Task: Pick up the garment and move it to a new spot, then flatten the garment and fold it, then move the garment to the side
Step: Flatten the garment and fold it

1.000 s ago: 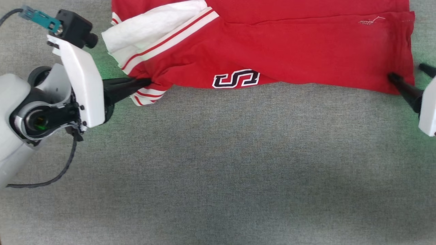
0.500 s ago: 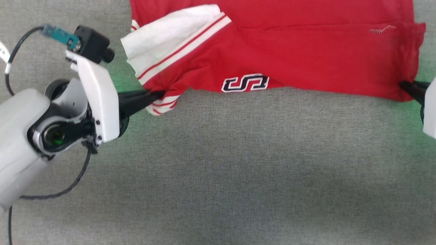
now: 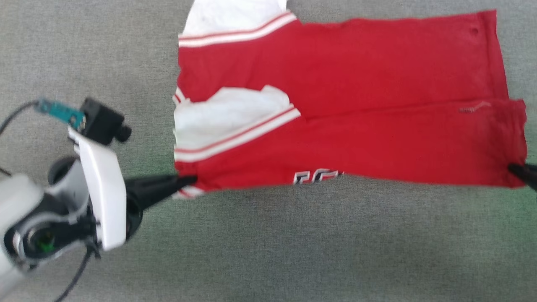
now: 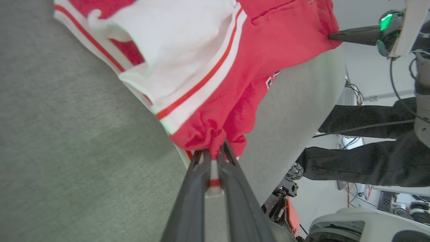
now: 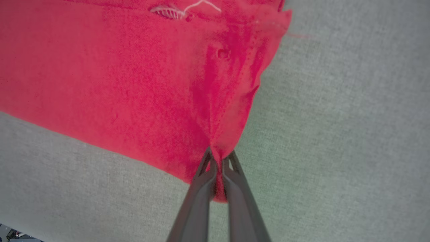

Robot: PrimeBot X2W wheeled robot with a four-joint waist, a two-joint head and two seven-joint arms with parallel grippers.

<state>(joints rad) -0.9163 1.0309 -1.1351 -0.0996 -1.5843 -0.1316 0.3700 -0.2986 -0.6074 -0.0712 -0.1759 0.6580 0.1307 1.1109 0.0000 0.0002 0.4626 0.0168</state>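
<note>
Garment (image 3: 377, 138): part-folded on grey bench (image 3: 268, 251). Left tool (image 3: 189, 180), right tool (image 3: 515, 169): each clamped on a near corner. Outstanding, by judgement: finishing fold, side placement.

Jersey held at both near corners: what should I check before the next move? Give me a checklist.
1. Left gripper shut on the jersey at its striped corner: ok.
2. Right gripper shut on the hem corner: ok.
3. Near edge stretched straight between the grippers: not ok, it sags.
4. Layers lying flat: not ok, the near side is held up off the bench.
5. Lettering position: cannot tell, half hidden at the near edge.
</note>
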